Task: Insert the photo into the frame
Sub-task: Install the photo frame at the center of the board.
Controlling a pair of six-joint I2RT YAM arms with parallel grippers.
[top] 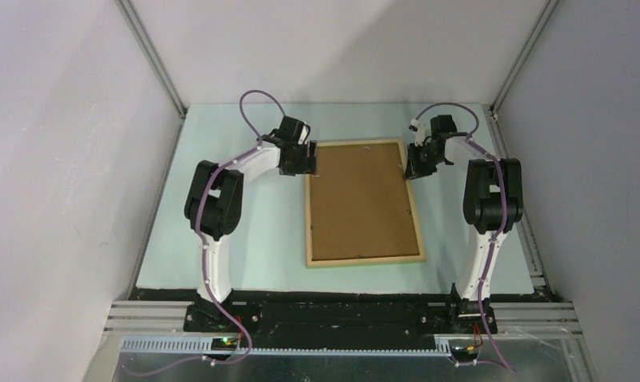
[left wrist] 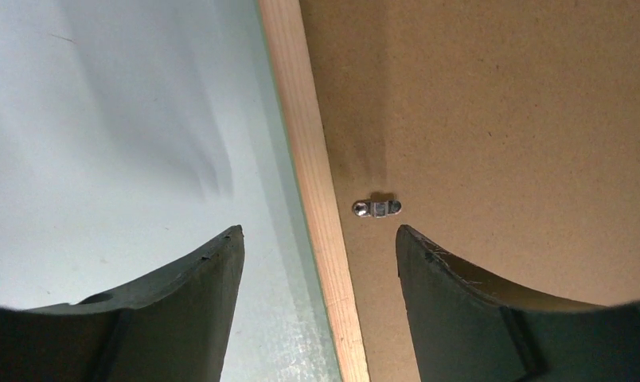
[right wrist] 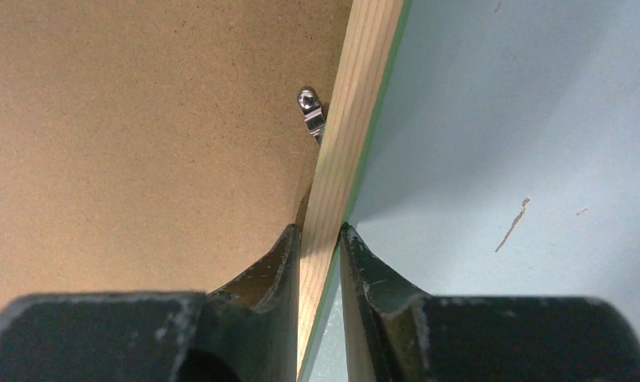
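The right tool (right wrist: pixel 320 235) is gripping the right rail of the frame (top: pixel 364 260), which is lying back-up on the counter (top: pixel 253 239), while the left tool (left wrist: pixel 318 235) is hovering released astride its left rail.

We see a frame (top: pixel 364 259) of pale, straight-grained wood, with a thin edge that looks green, though we catch only a sliver of it. Its board (top: pixel 360 199) is brown and finely speckled, and the clip (left wrist: pixel 377 208) is silvery. The table (top: pixel 245 239) is pale mint with a few brownish streaks (right wrist: pixel 512 225). The arms (top: pixel 213 199) are black and white, their cables (top: pixel 261 99) purple.
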